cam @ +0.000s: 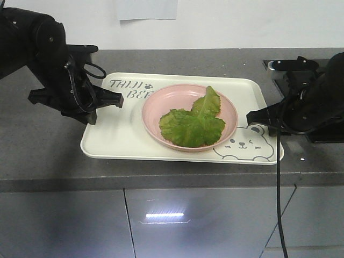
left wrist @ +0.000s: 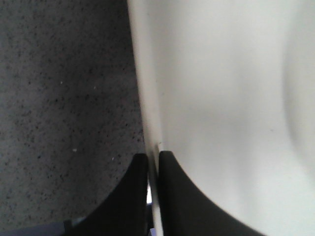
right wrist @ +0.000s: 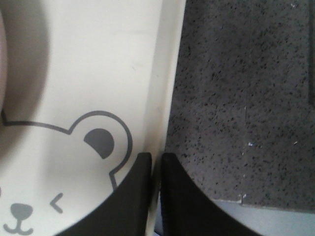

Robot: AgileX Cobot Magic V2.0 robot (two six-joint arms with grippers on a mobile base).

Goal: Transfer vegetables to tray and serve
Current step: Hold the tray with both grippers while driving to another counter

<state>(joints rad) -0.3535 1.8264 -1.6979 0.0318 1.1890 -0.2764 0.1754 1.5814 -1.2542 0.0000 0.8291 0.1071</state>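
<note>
- Held up above the grey counter (cam: 48,156), the tray (cam: 113,141) carries a round pink plate (cam: 171,95) at its centre.
- The vegetables (cam: 193,121) lie inside that plate, not on the tray's bare surface: overlapping green leaves with one pale-ribbed leaf angled toward the tray's far edge.
- The left gripper (left wrist: 153,160) is pinched on the tray's left rim, one finger outside over the counter and one inside the tray wall.
- The right gripper (right wrist: 156,160) is pinched on the tray's right rim just beside the printed bear's ear (right wrist: 101,142), one finger either side of the wall.
- The vegetables sit between the two grippers, apart from both; neither gripper touches leaf or plate.
- The "TAIJI BEAR" lettering (cam: 129,86) at the tray's far-left corner is partly covered by the plate.
</note>
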